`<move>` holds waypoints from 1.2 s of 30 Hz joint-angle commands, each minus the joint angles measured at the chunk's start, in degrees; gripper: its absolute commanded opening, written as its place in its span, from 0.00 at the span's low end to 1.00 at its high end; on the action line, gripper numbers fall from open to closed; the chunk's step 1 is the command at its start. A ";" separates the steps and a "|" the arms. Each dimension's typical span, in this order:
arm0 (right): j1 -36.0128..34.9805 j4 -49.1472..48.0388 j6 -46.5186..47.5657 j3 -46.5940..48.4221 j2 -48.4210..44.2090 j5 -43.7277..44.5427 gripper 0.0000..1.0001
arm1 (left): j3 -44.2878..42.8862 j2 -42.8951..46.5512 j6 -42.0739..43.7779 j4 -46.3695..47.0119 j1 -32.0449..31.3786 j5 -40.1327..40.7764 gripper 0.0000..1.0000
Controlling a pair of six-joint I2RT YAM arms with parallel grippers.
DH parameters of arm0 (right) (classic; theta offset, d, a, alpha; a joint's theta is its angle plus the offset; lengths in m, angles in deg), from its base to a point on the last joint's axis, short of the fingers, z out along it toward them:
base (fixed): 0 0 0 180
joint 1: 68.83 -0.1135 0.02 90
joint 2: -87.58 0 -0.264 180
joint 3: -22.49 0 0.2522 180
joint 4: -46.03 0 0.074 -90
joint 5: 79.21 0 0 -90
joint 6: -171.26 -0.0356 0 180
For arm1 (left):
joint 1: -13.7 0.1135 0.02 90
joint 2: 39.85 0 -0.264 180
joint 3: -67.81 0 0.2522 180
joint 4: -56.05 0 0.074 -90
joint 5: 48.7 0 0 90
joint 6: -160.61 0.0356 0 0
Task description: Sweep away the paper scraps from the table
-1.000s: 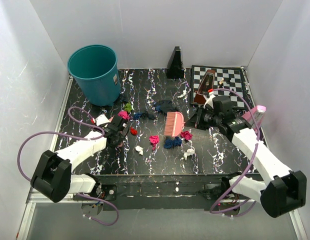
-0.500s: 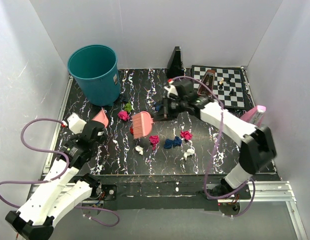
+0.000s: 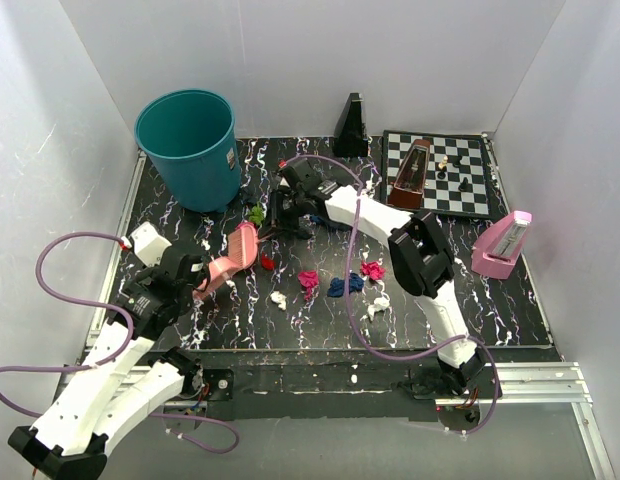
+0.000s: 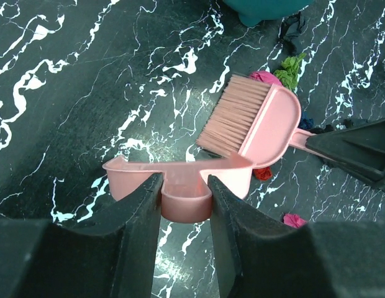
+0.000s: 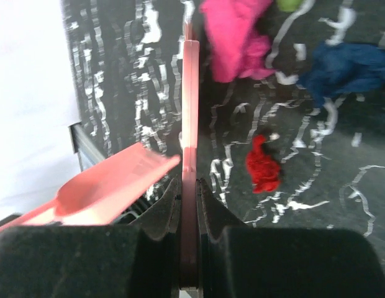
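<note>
Paper scraps (image 3: 308, 279) central, off table (image 3: 490, 300) edges

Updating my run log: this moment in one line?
left end effector: shut on dustpan; right end effector: shut on brush; paper scraps: unswept

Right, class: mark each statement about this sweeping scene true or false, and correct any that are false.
1. The left fingers grip the pink dustpan. True.
2. The brush lies loose on the table. False: the right fingers hold its handle.
3. The teal bin lies tipped on its side. False: it stands upright at the far left corner.
4. Several paper scraps lie on the table. True.
</note>
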 commanded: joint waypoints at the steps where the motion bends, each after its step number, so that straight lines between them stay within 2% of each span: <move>1: 2.10 9.76 1.76 4.58 0.24 6.46 0.01 | -0.34 -0.59 1.25 2.65 -0.21 0.33 0.33; 5: 6.22 11.45 4.66 -1.04 -5.54 8.49 0.01 | -0.42 -0.95 2.04 3.79 -0.21 -0.63 0.33; 8: 10.00 7.32 7.64 -9.56 -11.96 4.64 0.01 | 0.01 -1.12 2.22 4.67 -0.21 -1.16 0.33; 10: 10.63 9.22 12.72 -8.45 -14.08 1.82 0.01 | 0.45 -1.30 2.31 5.37 -0.21 -1.60 0.33; 12: 9.93 15.55 16.95 -4.32 -14.70 -0.81 0.01 | 0.72 -1.56 2.31 5.90 -0.21 -2.04 0.33; 14: 8.79 17.15 19.60 -3.86 -16.36 -5.98 0.01 | 0.72 -1.91 2.48 5.90 -0.21 -2.31 0.33; 21: 1.59 19.00 22.86 -10.27 -21.21 -15.41 0.01 | -0.24 -2.62 1.26 3.27 -0.21 0.76 0.31; 25: -3.16 25.57 25.75 -9.85 -19.02 -10.95 0.01 | -0.60 -2.53 0.99 3.09 -0.21 1.12 0.31; 28: -4.14 31.02 27.07 -8.18 -16.30 -2.96 0.01 | -0.86 -2.70 0.99 3.18 -0.21 0.86 0.31; 34: -3.09 44.47 30.15 -1.06 -11.19 19.53 0.01 | -1.13 -3.15 1.43 3.70 -0.21 -0.28 0.30; 36: -1.33 47.29 30.07 1.14 -10.49 24.55 0.01 | -0.86 -3.23 1.69 4.40 -0.21 -1.25 0.29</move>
